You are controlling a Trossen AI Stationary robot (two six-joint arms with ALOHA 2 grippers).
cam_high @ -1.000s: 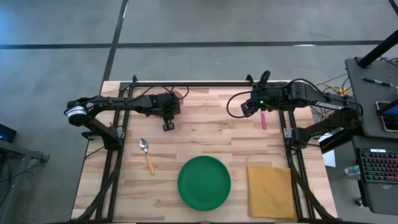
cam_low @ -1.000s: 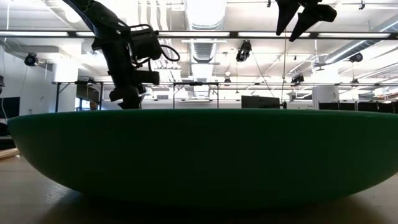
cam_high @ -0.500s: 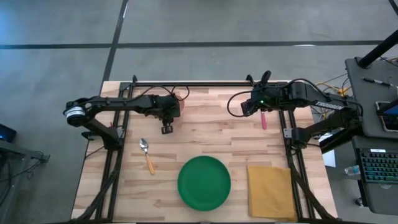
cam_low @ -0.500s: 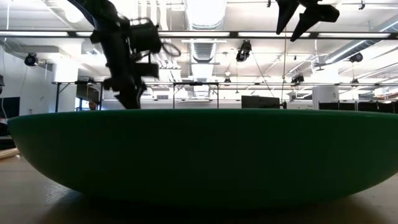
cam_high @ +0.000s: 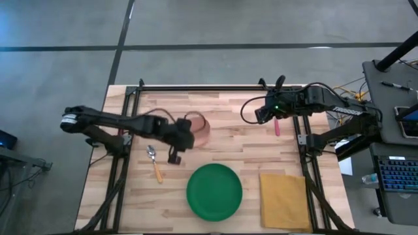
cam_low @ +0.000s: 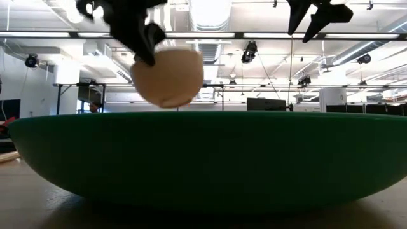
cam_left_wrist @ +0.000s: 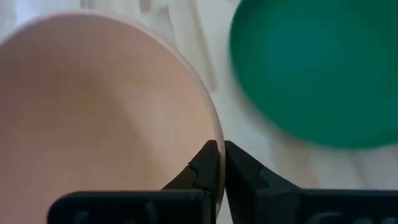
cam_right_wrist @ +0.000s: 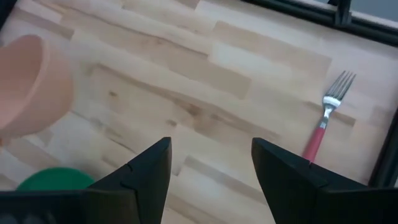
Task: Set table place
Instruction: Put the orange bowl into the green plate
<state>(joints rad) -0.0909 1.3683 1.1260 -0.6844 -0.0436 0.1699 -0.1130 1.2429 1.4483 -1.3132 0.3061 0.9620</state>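
My left gripper point(cam_high: 189, 132) is shut on the peach-orange bowl point(cam_high: 198, 129) and holds it in the air over the table's middle, just beyond the green plate point(cam_high: 214, 192). The low view shows the bowl point(cam_low: 169, 77) above the plate's rim point(cam_low: 210, 121). My right gripper point(cam_high: 261, 112) is open and empty above the far right of the table, near the red-handled fork point(cam_high: 277, 124), which lies flat on the wood. The orange-handled spoon point(cam_high: 155, 163) lies left of the plate, and the mustard-yellow napkin point(cam_high: 285, 199) lies right of it. My left gripper pinches the bowl's rim point(cam_left_wrist: 214, 134) between its two fingers, one finger inside the bowl and one outside. The bowl is lifted clear of the table and tilted, and it hangs beside and below the fingers point(cam_low: 143, 48).
The black metal frame point(cam_high: 196, 86) runs along the far edge and down both sides of the table. Bare wood point(cam_high: 228, 140) lies between the two grippers. The right wrist view shows the fork point(cam_right_wrist: 323, 118), the bowl point(cam_right_wrist: 28, 84) and a bit of the plate point(cam_right_wrist: 50, 177).
My left gripper has gone from the table's far left part toward the near edge and the plate, carrying the bowl. The bowl has been lifted clear of the table and now shows above the plate's rim in the low view. My right gripper has kept still.
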